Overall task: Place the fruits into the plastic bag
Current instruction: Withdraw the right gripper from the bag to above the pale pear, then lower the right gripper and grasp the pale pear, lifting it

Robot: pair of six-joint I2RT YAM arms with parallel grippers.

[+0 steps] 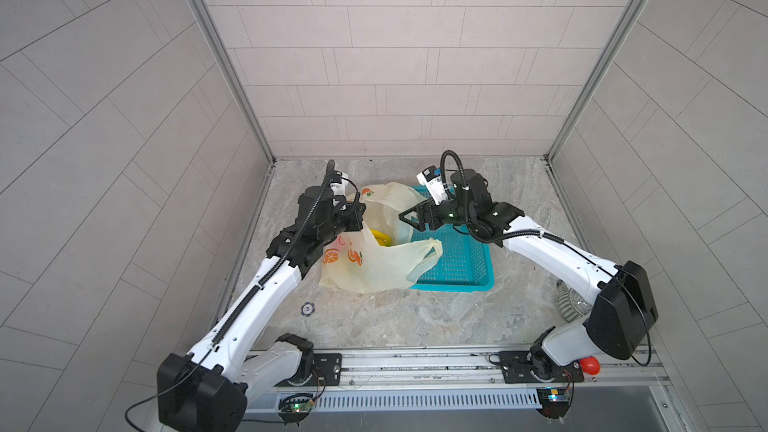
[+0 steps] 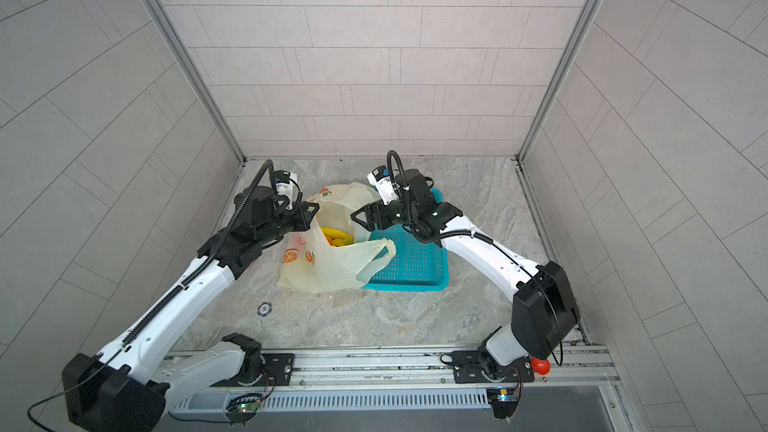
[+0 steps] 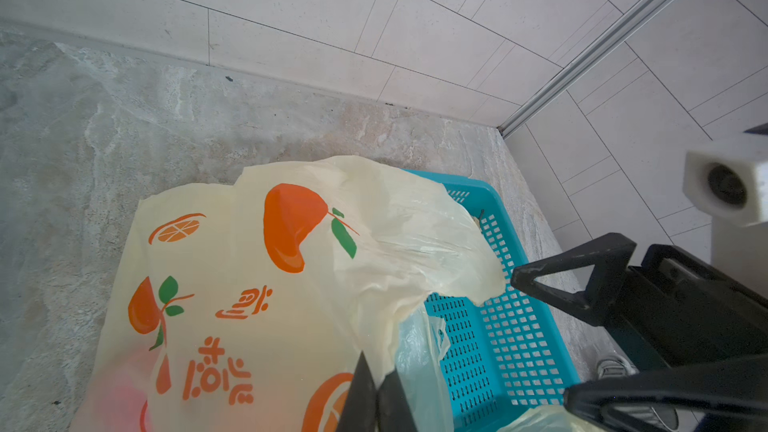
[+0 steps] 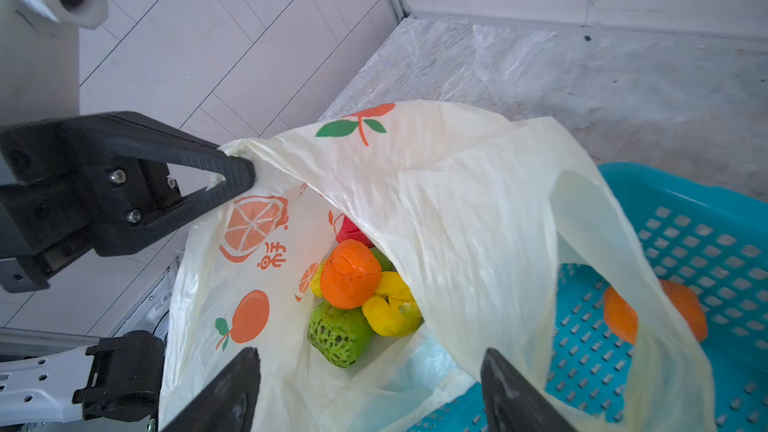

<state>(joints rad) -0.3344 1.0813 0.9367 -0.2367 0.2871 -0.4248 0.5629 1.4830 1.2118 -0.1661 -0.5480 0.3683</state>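
The plastic bag (image 1: 374, 268) (image 2: 328, 268) lies partly over the teal basket, its mouth held up and open. My left gripper (image 3: 376, 392) (image 1: 360, 209) is shut on the bag's rim (image 4: 239, 151). Inside the bag lie an orange round fruit (image 4: 350, 274), a yellow curved fruit (image 4: 390, 309) (image 1: 380, 236), a green bumpy fruit (image 4: 338, 332) and something red (image 4: 351, 232), half hidden. Another orange fruit (image 4: 685, 309) sits in the basket, partly veiled by a bag handle. My right gripper (image 4: 369, 353) (image 1: 409, 220) hovers open over the bag's mouth, holding nothing.
The teal mesh basket (image 1: 457, 268) (image 4: 706, 243) stands right of the bag, under its handle. A small blue disc (image 1: 308, 308) lies on the stone floor at the front left. A grey ribbed object (image 1: 571, 305) and a red knob (image 1: 590, 364) sit by the right arm's base. Tiled walls close three sides.
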